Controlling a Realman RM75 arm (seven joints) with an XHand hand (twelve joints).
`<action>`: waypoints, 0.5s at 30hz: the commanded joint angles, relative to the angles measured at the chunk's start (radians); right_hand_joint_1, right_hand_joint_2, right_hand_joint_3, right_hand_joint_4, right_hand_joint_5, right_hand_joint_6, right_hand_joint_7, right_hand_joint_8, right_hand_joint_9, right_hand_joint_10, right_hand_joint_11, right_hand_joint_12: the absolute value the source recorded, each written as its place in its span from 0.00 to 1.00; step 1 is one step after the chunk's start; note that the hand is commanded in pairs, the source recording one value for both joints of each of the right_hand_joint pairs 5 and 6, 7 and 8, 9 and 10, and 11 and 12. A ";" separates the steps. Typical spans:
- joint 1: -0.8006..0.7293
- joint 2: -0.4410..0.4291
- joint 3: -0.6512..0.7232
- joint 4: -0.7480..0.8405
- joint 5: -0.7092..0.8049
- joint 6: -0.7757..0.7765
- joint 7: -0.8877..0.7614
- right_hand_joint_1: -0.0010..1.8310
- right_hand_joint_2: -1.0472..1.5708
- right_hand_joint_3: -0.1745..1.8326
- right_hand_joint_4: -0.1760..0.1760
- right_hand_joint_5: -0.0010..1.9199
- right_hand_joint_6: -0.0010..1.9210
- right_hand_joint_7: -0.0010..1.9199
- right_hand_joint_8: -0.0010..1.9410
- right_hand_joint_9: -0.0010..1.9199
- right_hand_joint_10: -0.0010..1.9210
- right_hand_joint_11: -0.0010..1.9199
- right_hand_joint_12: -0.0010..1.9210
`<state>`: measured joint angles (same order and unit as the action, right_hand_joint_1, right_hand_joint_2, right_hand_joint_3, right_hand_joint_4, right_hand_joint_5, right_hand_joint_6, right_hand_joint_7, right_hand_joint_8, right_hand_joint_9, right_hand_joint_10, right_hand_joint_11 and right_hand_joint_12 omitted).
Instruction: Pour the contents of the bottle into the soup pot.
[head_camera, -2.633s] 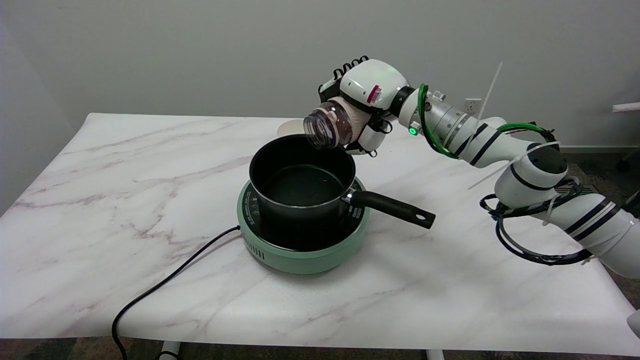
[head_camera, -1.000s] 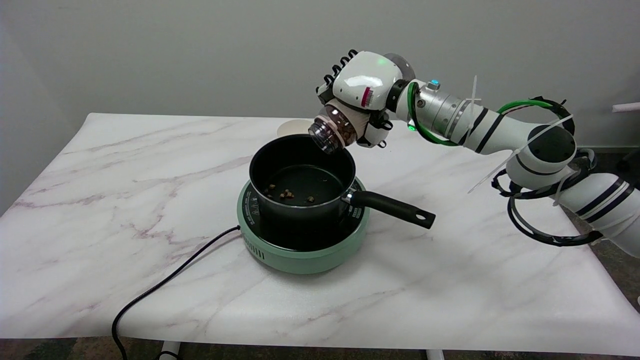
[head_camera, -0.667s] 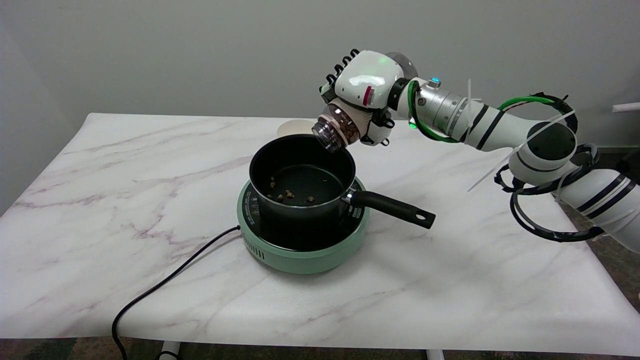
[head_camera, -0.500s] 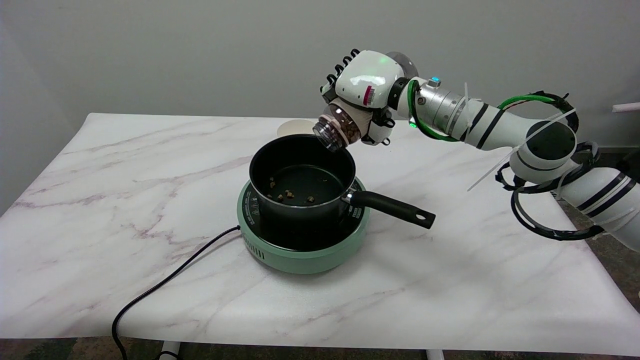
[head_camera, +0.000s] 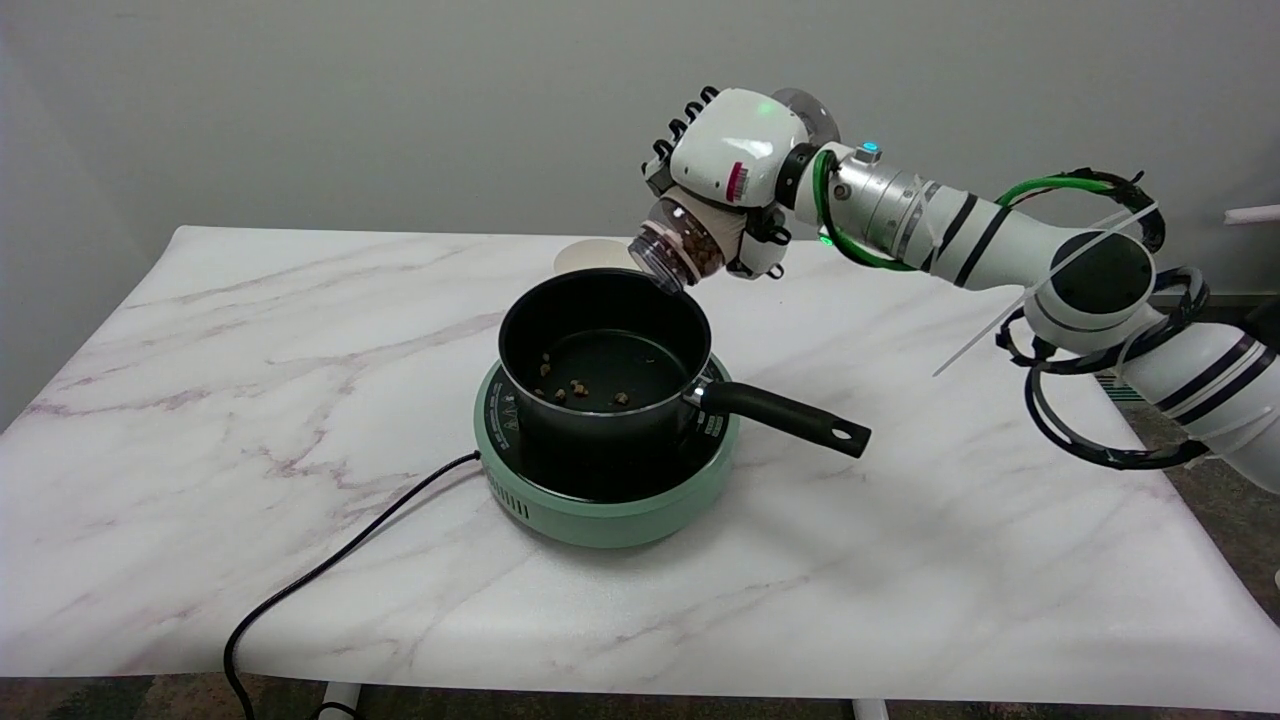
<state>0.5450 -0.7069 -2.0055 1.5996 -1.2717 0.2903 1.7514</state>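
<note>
My right hand (head_camera: 735, 165) grips a clear bottle (head_camera: 680, 245) holding brown pellets. The bottle is tilted mouth-down to the left, its open mouth just above the far right rim of the black soup pot (head_camera: 600, 365). Several brown pellets (head_camera: 575, 385) lie scattered on the pot's floor. The pot stands on a round mint-green hot plate (head_camera: 605, 500), its black handle (head_camera: 790, 415) pointing right. My fingers wrap the bottle's upper body and hide most of it.
A black power cord (head_camera: 310, 580) runs from the hot plate's left side to the table's front edge. A small white disc (head_camera: 590, 255) lies on the marble table (head_camera: 250, 350) behind the pot. My right arm (head_camera: 1050, 270) spans the table's right side.
Pellets have fallen from the bottle into the pot, which held none 2.6 s ago. The hand has since risen slightly and shifted right, tilting the bottle mouth steeper downward.
</note>
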 joint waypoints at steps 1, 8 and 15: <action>0.020 0.007 -0.027 0.065 -0.058 -0.002 0.038 0.79 0.84 0.45 0.50 1.00 1.00 1.00 0.99 0.69 0.69 0.64 0.64; 0.030 0.007 -0.042 0.090 -0.067 0.006 0.037 0.79 0.84 0.45 0.50 1.00 1.00 1.00 0.99 0.69 0.69 0.64 0.64; 0.037 0.021 -0.044 0.121 -0.113 0.019 0.038 0.78 0.85 0.45 0.50 1.00 1.00 1.00 0.99 0.69 0.69 0.64 0.64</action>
<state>0.5650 -0.7003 -2.0309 1.6587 -1.3189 0.2931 1.7788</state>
